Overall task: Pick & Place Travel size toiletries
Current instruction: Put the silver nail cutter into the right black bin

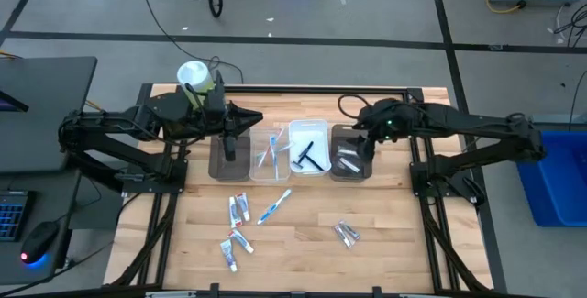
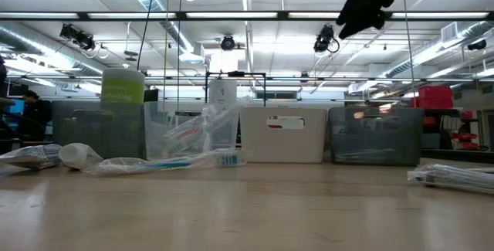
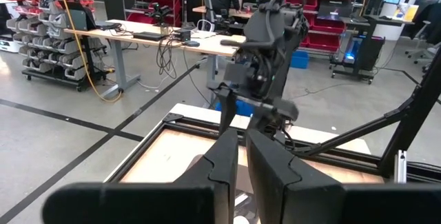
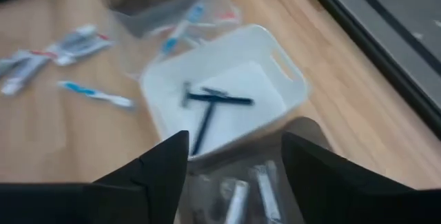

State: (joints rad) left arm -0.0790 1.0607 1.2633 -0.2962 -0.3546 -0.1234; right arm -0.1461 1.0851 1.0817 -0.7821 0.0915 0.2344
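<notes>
Over the dark tray (image 1: 350,165) at the row's right end, right gripper (image 4: 234,156) hangs partly open, empty, silvery tubes (image 4: 238,198) lying right below. Left gripper (image 1: 228,144) sits pinched closed above the far-left tray. Loose toothpaste tubes (image 1: 238,210), toothbrush (image 1: 273,206) on table: light, slick, likely best pinched mid-body.

Both arms were dark, near-black, built of jointed tubular links with blocky housings at the joints. Left arm (image 1: 119,128): matte black shells, a black cable looping off near the wrist. Right arm (image 1: 459,128): same build, a small green light glowing on the wrist housing, a black cable curling beside it. Left gripper (image 3: 241,165) had two flat, angular black fingers (image 3: 224,158) with stepped inner edges, mounted on a broad black bar. Right gripper (image 4: 234,162) had two wedge-shaped black fingers (image 4: 158,165), smooth-faced. No markings or screws could be made out.
</notes>
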